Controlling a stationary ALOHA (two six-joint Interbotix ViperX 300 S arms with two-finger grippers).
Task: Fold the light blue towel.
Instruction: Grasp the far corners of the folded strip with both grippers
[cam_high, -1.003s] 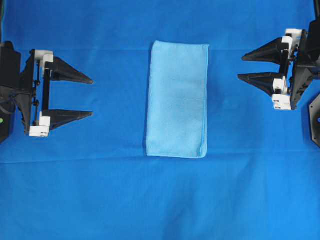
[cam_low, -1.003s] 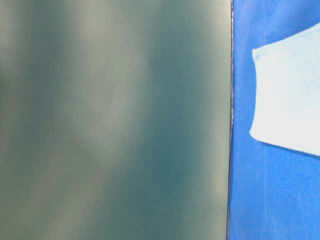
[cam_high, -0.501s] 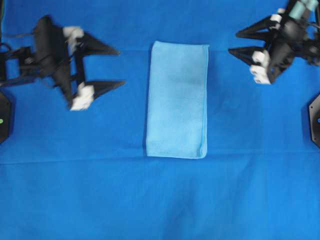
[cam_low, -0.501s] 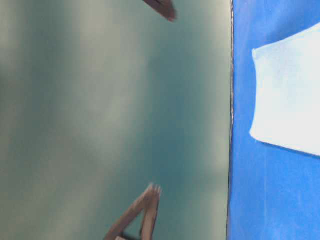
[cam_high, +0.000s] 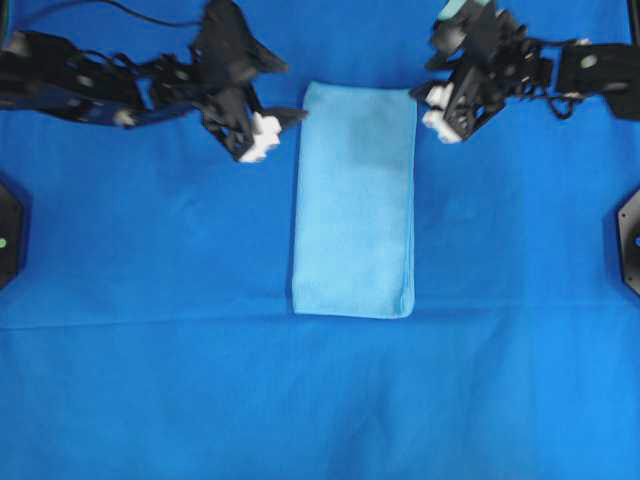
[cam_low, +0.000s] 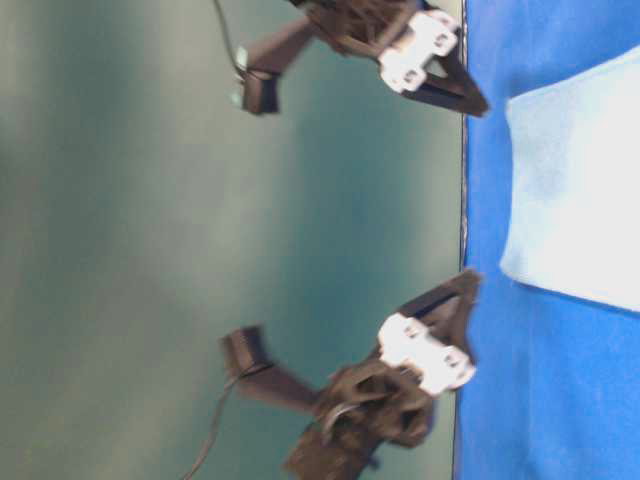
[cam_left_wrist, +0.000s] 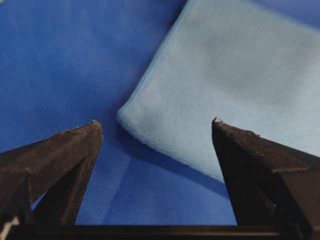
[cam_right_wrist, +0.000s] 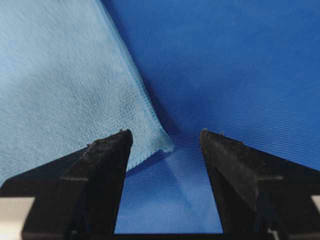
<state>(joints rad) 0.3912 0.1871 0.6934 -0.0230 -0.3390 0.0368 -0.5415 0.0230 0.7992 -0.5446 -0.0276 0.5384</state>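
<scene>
Centre of the table, on the royal-blue table covering (cam_high: 150, 380), lies the light blue towel (cam_high: 354, 200), spread out as a long narrow rectangle running from the far side toward me in the overhead view. Single-layer edges show along its right side and near end. It lies flat, nothing on it.

I have the left gripper (cam_high: 283, 112) just beside the towel's far left corner, jaws spread wide. Through the left wrist camera that corner sits between the two fingertips (cam_left_wrist: 92, 131), neither tip visibly touching the cloth.

Mirror case on the other side: right gripper (cam_high: 432, 92) at the far right corner, jaws likewise apart. Right wrist camera shows the corner's hem between the fingertips (cam_right_wrist: 122, 140), nothing clamped.

Table-level view: both grippers blurred, hanging near the covering's edge.
</scene>
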